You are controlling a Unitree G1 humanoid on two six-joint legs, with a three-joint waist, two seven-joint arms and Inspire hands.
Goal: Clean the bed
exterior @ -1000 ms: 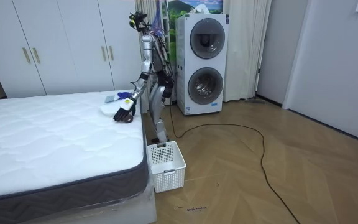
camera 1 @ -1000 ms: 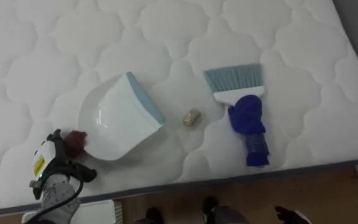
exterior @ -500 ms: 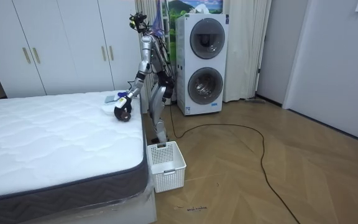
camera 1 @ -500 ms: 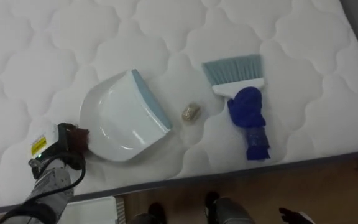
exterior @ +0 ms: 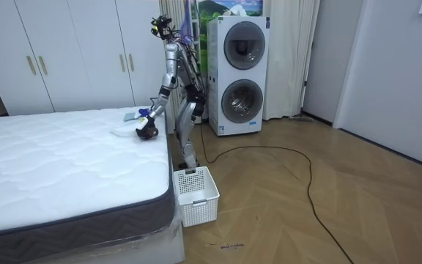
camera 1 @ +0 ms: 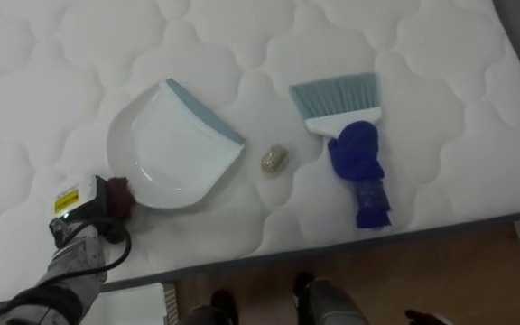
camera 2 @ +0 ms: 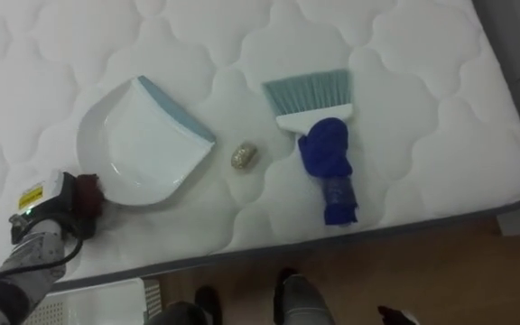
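One white basket beside bed, room view

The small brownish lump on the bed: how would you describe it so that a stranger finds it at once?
On the white quilted mattress, near its front edge, a white dustpan lies left and a blue-handled brush right. The lump sits between them, touching neither; it alone is small, rounded and brownish.

We see a small tan scrap on the white quilted mattress. Just left of the scrap rests a white, blue-lipped dustpan, mouth toward it. Near its right lies a blue-handled brush, flat.
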